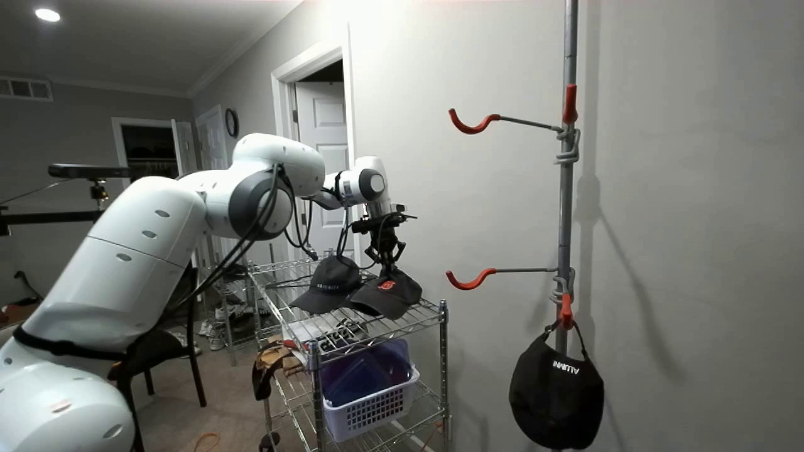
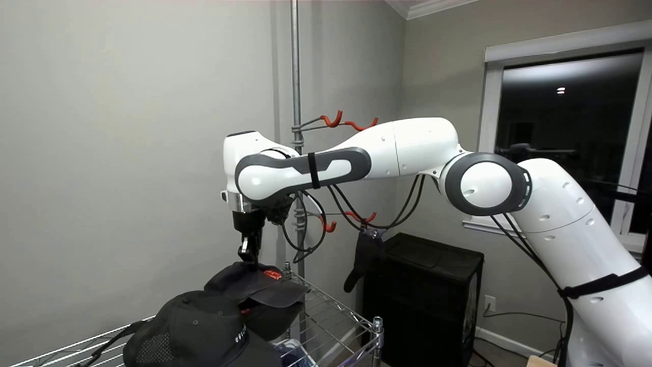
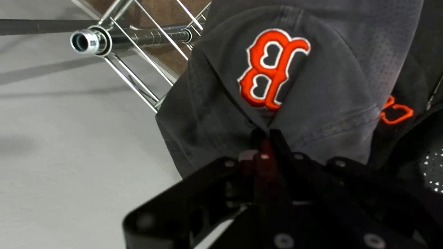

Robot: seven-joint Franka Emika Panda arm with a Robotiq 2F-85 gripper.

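My gripper (image 3: 267, 134) points down and is shut on the crown of a dark grey cap (image 3: 322, 103) with a red-and-white B. The pinched cloth draws folds toward the fingertips in the wrist view. In both exterior views this cap (image 1: 402, 302) (image 2: 237, 281) sits on the wire rack, right under the gripper (image 1: 387, 267) (image 2: 250, 261). Against it lies a black cap with white lettering (image 1: 331, 282) (image 2: 191, 326). Part of another dark cap, with an orange-outlined letter (image 3: 397, 114), shows beneath or beside the held one.
A grey pole (image 1: 566, 207) carries red-tipped hooks (image 1: 472, 125) (image 1: 471, 280). A black ALUMNI cap (image 1: 556, 395) hangs from a lower hook. The wire rack (image 1: 433, 320) holds a white basket (image 1: 370, 411) below. A black box-shaped thing (image 2: 423, 300) stands behind, near the wall.
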